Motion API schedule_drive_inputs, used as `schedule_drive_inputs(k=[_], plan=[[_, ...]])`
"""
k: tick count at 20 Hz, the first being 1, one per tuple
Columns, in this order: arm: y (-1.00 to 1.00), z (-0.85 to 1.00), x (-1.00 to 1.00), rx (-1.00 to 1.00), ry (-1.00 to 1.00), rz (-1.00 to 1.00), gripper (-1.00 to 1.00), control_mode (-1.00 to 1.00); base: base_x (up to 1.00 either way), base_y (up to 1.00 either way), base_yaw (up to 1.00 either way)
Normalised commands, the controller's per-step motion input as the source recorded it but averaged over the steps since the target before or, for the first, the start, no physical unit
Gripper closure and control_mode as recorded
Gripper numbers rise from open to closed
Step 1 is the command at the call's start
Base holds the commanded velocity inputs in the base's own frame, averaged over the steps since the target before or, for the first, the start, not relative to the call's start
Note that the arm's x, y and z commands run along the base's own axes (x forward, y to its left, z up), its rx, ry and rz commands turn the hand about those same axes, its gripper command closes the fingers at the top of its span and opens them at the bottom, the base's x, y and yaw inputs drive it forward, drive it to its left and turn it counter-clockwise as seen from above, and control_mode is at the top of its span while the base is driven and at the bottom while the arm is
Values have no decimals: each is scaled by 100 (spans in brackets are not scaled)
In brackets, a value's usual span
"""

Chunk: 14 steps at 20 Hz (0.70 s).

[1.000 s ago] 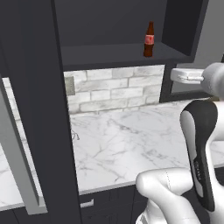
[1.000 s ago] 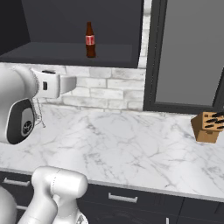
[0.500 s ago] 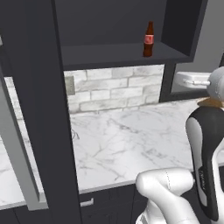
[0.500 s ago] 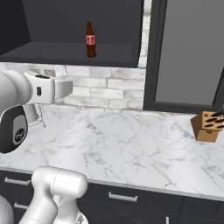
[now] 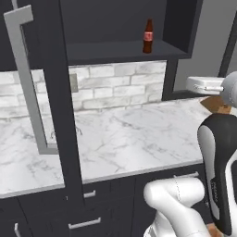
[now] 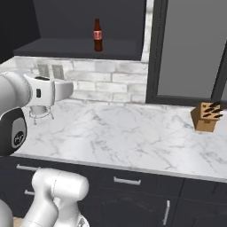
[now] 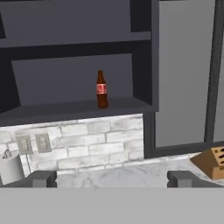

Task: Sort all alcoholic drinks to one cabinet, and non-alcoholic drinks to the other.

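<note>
Left base view: the brown bottle [image 5: 148, 36] stands on the cabinet [image 5: 115, 48] shelf. Right base view: same bottle, upright. Hand view: the gripper [image 7: 111, 178] is spread wide, holding nothing, bottle above and ahead. Swinging away carelessly could clip the door edge.

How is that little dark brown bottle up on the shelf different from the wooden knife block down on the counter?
The small dark brown bottle with a red label is slim and stands upright on the dark cabinet shelf. The light wooden knife block is squat, boxy and slanted, with dark handles poking out, and rests on the white marble counter to the right. Neither is held by anything.
</note>
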Motion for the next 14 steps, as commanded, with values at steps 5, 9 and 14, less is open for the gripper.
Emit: schedule_drive_inputs(k=[5,9,14], plan=[[0,0,0,0,0,0,-100,100,-62,0,0],[0,0,0,0,0,0,-100,100,-64,3,0],[0,0,0,0,0,0,-100,100,-67,3,0]])
